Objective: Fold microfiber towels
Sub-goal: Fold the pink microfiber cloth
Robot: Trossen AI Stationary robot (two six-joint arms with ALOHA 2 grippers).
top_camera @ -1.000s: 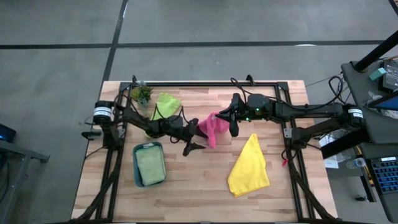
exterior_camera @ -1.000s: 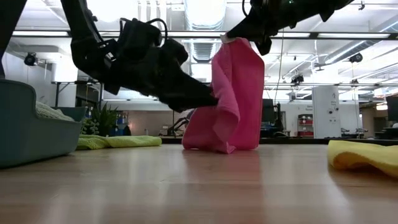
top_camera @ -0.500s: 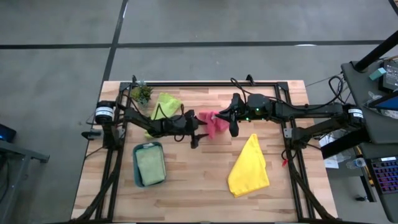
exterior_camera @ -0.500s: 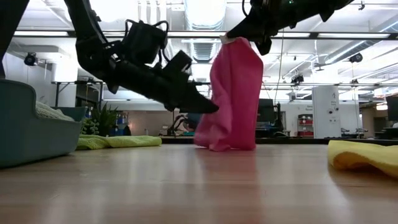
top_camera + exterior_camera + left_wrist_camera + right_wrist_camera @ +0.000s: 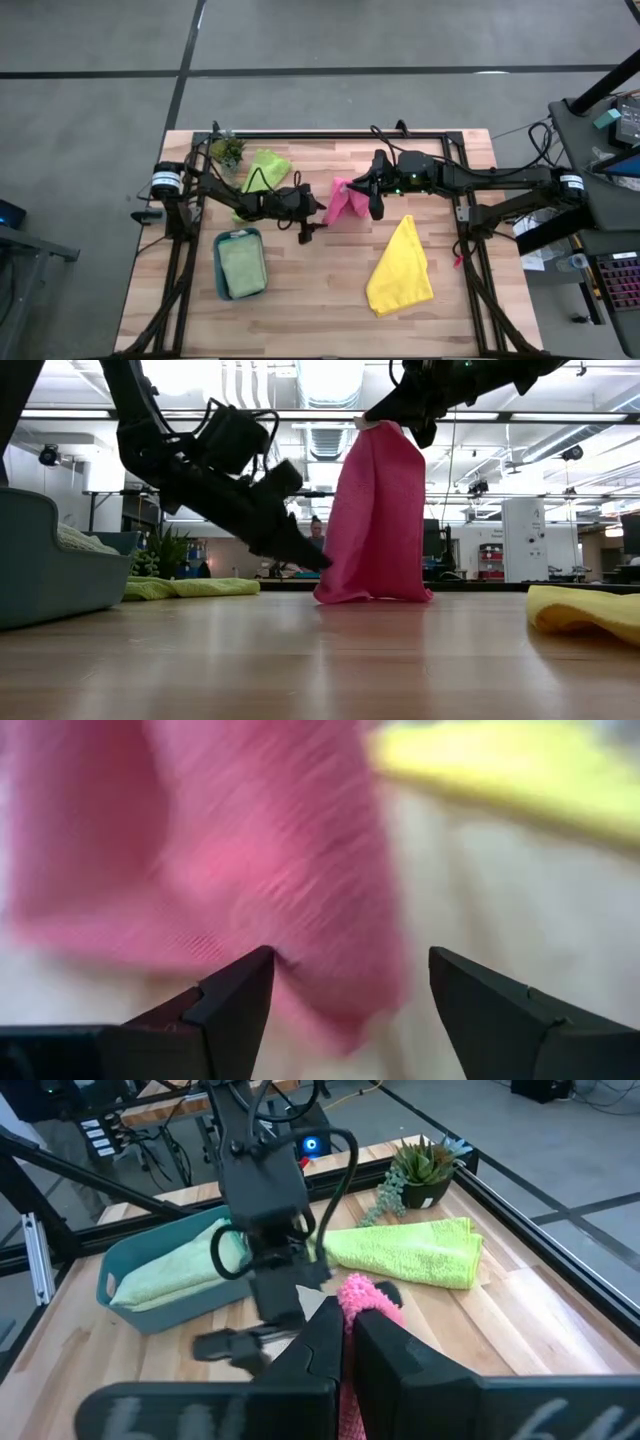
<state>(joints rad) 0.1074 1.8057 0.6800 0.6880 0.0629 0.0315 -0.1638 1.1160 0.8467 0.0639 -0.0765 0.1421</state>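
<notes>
The pink towel (image 5: 378,520) hangs from my right gripper (image 5: 388,418), which is shut on its top above the table's middle (image 5: 375,195). The towel's lower edge (image 5: 370,597) rests on the wood. My left gripper (image 5: 350,970) is open, low beside the towel's lower left side (image 5: 318,563), its fingers pointing at the cloth. The lime green towel (image 5: 262,168) lies folded at the far left. The pale sage towel (image 5: 241,268) lies in the teal tray (image 5: 219,262). The yellow towel (image 5: 402,268) lies at the near right. The orange towel is out of view. My right gripper pinches the pink towel's top tip (image 5: 365,1295) between its two shut fingers, which come from the table's right and slant down. The towel hangs straight below them, its lower edge on the table. My left gripper: I cannot tell whether a fingertip (image 5: 262,965) touches the cloth.
A small potted plant (image 5: 228,150) stands at the far left corner beside the lime towel. The black frame rail (image 5: 330,135) runs along the far edge. Bare wood lies near the front, between the tray and the yellow towel.
My left gripper has drawn back from the pink towel toward the table's left and dipped lower. The towel's lower part, bunched toward that gripper a second ago, has dropped back. It now hangs straight with its hem spread on the table. My right gripper has kept still.
</notes>
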